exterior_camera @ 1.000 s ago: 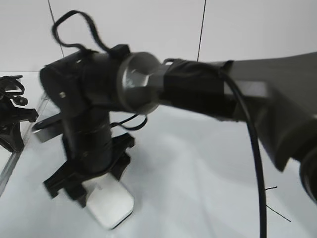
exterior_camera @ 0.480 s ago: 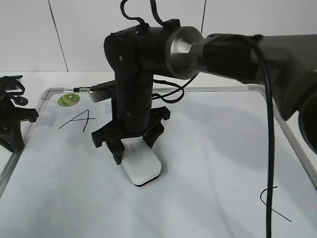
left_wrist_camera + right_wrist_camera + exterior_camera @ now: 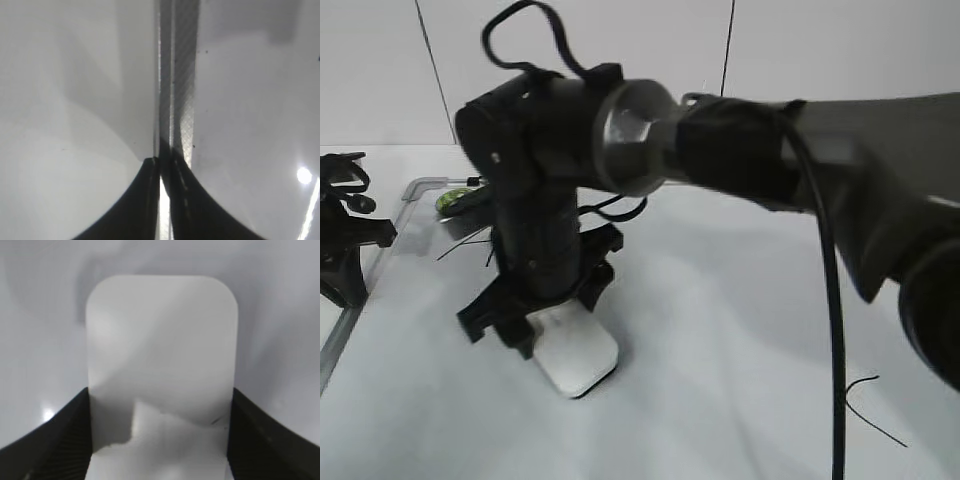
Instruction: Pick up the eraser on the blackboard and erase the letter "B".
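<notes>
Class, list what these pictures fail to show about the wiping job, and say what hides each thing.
- Letter "B": not visible in any view; right arm covers mid-board.
- Letter A: partly hidden behind that arm, exterior view.
- Eraser underside: faces the blackboard.
- Left gripper: shut, cropped by the frame edge.

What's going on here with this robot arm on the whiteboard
The right gripper is clamped on the white eraser and presses it flat against the blackboard, roughly mid-board. No letter B shows near it; only a curved mark remains at the lower right. The left gripper sits shut off the board's left edge, holding nothing.
</notes>
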Robot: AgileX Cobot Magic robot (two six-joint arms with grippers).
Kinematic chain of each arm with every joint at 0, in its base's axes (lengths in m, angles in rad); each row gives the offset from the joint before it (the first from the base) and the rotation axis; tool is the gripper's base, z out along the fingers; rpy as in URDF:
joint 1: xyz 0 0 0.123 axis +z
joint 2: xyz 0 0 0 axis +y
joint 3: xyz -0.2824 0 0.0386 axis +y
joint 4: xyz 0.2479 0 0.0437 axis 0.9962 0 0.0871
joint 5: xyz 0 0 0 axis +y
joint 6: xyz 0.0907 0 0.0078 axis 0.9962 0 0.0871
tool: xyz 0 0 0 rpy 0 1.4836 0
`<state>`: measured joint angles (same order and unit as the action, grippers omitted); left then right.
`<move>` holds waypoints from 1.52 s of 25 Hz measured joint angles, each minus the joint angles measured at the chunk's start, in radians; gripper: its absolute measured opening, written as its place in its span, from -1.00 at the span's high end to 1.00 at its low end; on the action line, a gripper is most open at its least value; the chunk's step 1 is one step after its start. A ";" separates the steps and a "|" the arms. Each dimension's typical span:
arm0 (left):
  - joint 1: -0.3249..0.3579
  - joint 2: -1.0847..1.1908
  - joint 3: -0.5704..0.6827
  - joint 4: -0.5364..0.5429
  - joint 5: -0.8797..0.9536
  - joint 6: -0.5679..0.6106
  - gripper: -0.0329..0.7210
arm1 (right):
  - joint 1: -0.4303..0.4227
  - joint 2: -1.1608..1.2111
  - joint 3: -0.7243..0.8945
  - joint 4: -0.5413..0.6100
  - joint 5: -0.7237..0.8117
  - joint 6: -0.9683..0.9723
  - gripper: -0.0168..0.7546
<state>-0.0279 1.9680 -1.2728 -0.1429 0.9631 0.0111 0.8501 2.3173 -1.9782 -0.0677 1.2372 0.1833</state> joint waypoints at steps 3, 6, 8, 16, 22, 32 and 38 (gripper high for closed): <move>0.000 0.000 0.000 0.000 0.001 0.000 0.82 | 0.080 0.005 -0.002 0.051 -0.014 -0.021 -0.45; 0.000 0.000 0.000 0.000 0.002 0.000 0.82 | 0.148 0.006 -0.002 0.103 -0.018 -0.042 -0.45; 0.000 0.000 0.000 0.000 0.005 0.000 0.82 | 0.182 0.006 -0.002 0.106 -0.019 -0.051 -0.45; 0.000 0.000 0.000 0.000 0.012 0.000 0.82 | 0.201 0.006 -0.002 0.068 -0.019 -0.041 -0.45; 0.000 0.000 0.000 0.000 0.012 0.000 0.82 | 0.159 0.006 -0.002 0.091 -0.019 -0.030 -0.45; 0.000 0.000 0.000 0.000 0.012 0.000 0.82 | -0.084 0.006 -0.004 0.094 -0.021 -0.015 -0.45; 0.000 0.000 0.000 0.002 0.012 0.000 0.82 | -0.165 -0.001 -0.004 0.094 -0.023 -0.012 -0.45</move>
<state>-0.0279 1.9680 -1.2728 -0.1411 0.9749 0.0111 0.6852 2.3158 -1.9822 0.0258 1.2146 0.1711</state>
